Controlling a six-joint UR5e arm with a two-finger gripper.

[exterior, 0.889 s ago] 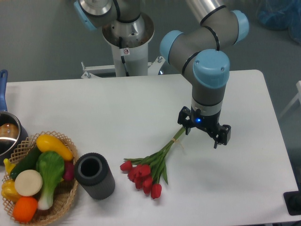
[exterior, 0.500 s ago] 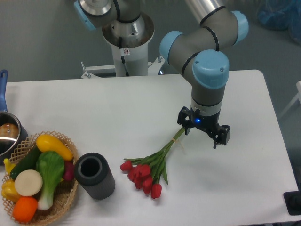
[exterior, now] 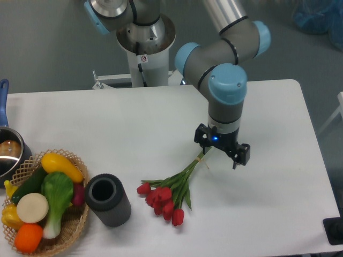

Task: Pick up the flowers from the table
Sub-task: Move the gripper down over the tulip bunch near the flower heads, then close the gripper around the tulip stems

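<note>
The flowers (exterior: 178, 182), red tulips on long green stems tied with a pale band, lie flat on the white table (exterior: 128, 120) right of centre. Their blooms point toward the front left and their stem ends toward the back right. My gripper (exterior: 219, 149) points straight down and hangs just over the stem ends, slightly to their right. Its two dark fingers (exterior: 239, 155) stand apart, open, with nothing between them. The stem tips run under the gripper's left side, and I cannot tell whether they touch it.
A dark grey cylindrical cup (exterior: 107, 199) stands left of the blooms. A wicker basket (exterior: 76, 225) full of toy vegetables sits at the front left corner. A metal pot (exterior: 8, 154) is at the left edge. The robot's base (exterior: 144, 48) is behind the table.
The arm has shifted slightly left, bringing the gripper further over the stem ends. The flowers have not moved.
</note>
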